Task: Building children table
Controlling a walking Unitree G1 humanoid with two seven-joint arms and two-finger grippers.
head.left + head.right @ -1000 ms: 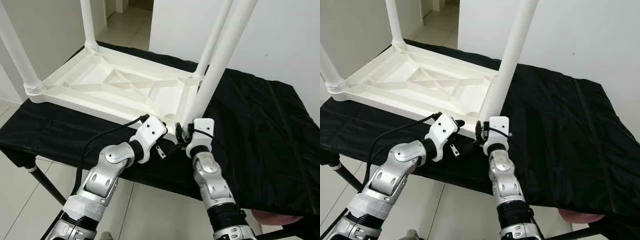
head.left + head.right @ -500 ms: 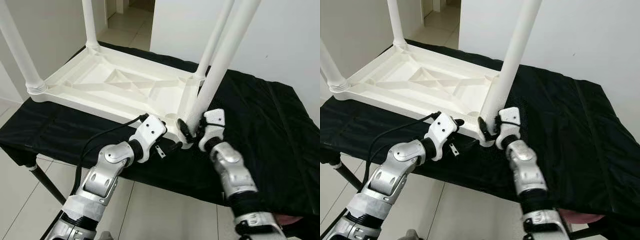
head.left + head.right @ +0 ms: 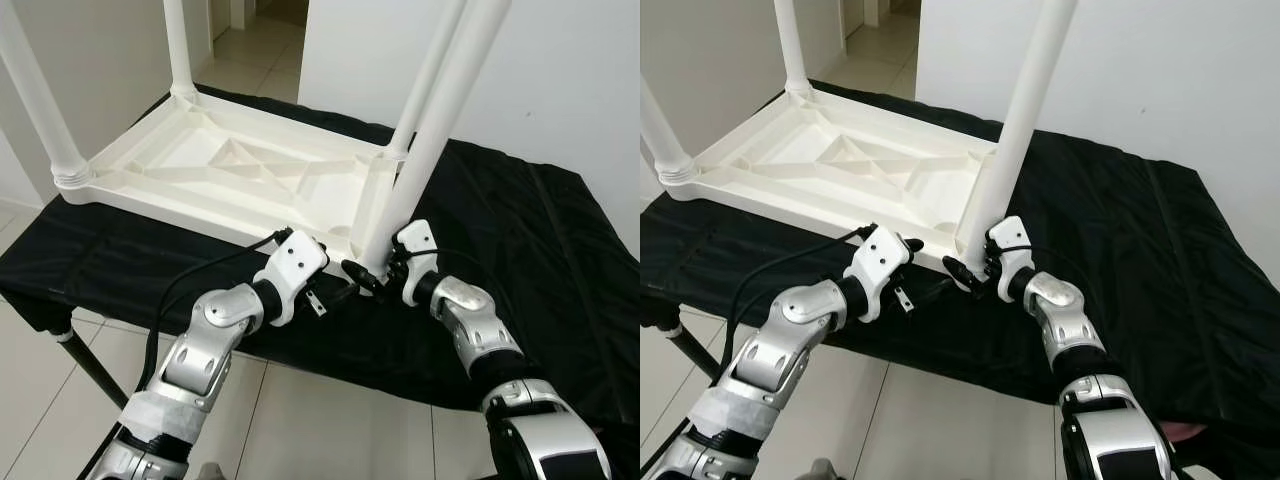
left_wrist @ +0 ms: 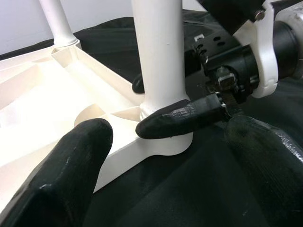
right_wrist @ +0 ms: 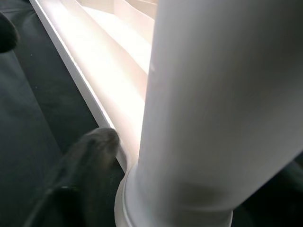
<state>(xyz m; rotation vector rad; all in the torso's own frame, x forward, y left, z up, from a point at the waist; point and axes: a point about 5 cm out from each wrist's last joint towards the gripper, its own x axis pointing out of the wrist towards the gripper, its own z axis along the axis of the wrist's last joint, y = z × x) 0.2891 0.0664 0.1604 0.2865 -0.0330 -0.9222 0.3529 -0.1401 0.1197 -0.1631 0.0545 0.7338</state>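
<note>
1. Black-draped worktable [image 3: 520, 230] carries the upturned white children's table [image 3: 240, 175].
2. Right gripper [image 3: 975, 268] stands open around the near-corner leg [image 3: 420, 160] at its base; its long axis runs upright.
3. Left gripper [image 4: 156, 156] spreads wide, empty, at the leg's 9 o'clock.

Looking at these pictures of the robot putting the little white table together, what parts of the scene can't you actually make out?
- Tops of the white legs: cut off by the upper edge in both eye views.
- Whether the near leg is fully seated in its corner socket: the right tool's finger crosses the joint in the left wrist view.
- Right wrist view: the leg sits so close it is blurred.
- The black-draped work table's right side: cut off by the edge.
</note>
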